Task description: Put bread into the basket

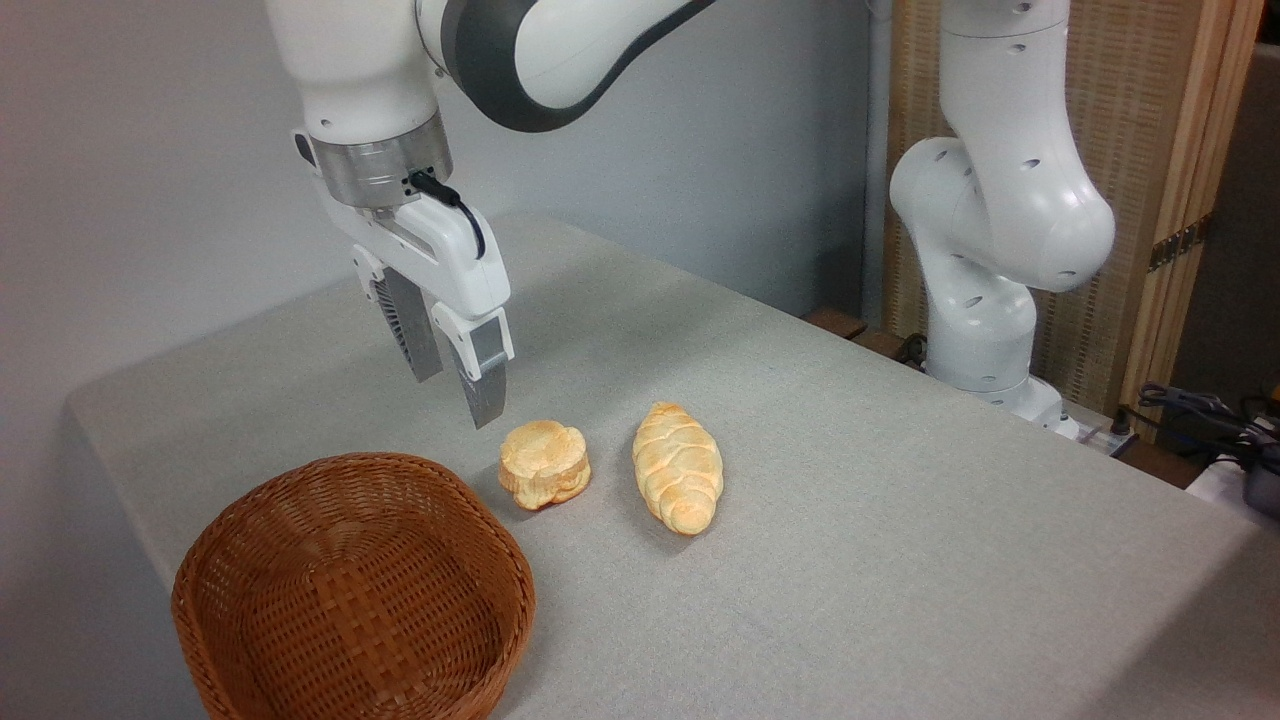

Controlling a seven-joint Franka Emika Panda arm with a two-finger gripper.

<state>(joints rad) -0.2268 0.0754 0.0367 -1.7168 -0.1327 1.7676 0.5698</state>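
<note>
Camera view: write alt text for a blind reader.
A white robot arm's end effector hangs empty, fingers wide apart, above a small round bun on a grey table. A braided loaf lies right of it; an empty wicker basket sits front left.

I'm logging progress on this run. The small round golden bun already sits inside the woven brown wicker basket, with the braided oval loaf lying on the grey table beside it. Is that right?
Not quite. The fixed camera shows the small round golden bun on the grey table, outside the empty woven brown wicker basket, near its rim. The braided oval loaf does lie on the table beside the bun.
</note>
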